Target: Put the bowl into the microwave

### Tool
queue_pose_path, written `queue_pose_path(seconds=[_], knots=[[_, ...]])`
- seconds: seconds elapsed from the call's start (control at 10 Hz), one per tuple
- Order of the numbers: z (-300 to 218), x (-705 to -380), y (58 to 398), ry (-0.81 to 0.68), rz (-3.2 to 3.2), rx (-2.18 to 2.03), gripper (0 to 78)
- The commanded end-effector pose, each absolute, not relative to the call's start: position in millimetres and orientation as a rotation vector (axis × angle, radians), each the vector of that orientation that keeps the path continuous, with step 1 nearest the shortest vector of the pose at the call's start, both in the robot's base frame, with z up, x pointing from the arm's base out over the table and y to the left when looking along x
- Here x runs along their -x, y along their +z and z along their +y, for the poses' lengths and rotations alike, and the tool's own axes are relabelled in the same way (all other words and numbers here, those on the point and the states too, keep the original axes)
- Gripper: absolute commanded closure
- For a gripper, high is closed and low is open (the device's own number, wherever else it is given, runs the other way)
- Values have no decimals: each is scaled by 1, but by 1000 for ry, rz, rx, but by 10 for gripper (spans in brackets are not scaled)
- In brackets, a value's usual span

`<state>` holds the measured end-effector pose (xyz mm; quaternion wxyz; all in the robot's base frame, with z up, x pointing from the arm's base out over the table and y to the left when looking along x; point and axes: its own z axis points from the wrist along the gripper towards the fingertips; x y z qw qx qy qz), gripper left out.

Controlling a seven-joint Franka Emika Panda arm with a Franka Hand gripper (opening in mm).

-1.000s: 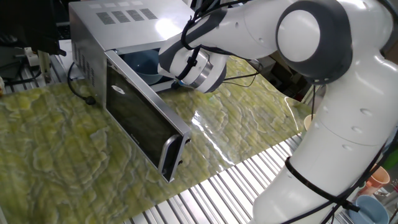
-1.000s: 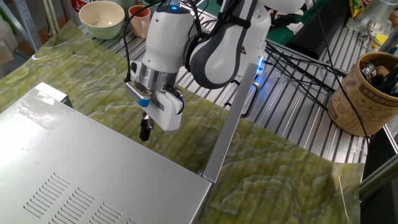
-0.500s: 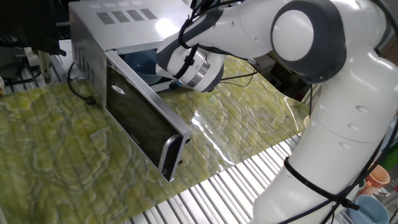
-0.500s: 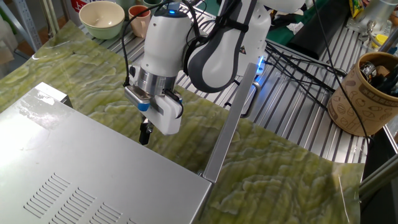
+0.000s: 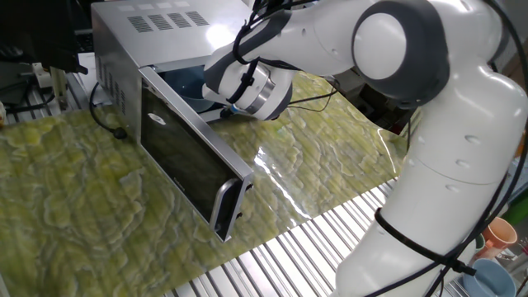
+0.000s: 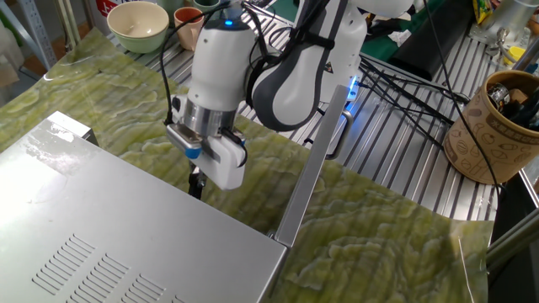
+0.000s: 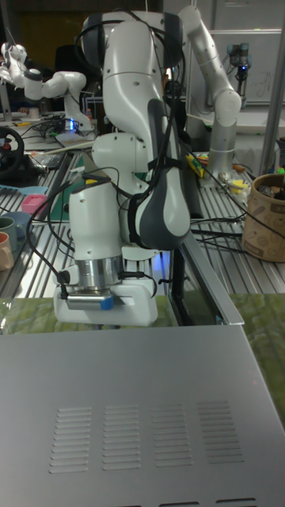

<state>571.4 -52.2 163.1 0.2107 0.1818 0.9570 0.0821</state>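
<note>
The silver microwave [image 5: 132,37] stands at the back left with its dark glass door [image 5: 186,161] swung wide open. Inside the cavity I see the light-blue bowl [image 5: 183,82]. My gripper [image 5: 224,106] reaches into the opening at the bowl's right rim. In the other fixed view its dark fingers [image 6: 195,182] hang close together just beyond the microwave's top edge [image 6: 126,219], pinched on the bowl's rim, with the bowl itself hidden there. The tall fixed view shows only the gripper's body [image 7: 103,303] behind the microwave top [image 7: 142,404].
A cream-coloured bowl [image 6: 139,25] and a pink cup [image 6: 189,25] stand at the table's far corner. A brown patterned pot [image 6: 497,126] sits on the slatted bench to the right. The open door's edge [image 6: 313,164] stands beside my arm. Cables [image 6: 396,84] trail behind.
My gripper has moved a little further toward the microwave's opening and slightly lower, carrying the bowl deeper into the cavity. The door has stayed open.
</note>
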Motion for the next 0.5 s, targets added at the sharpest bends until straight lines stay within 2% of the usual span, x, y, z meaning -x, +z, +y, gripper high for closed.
queue_pose_path(seconds=[0.1,0.5], knots=[[-51,-579,163,230,2647,-496,764],[-54,-585,170,225,2629,-483,764]])
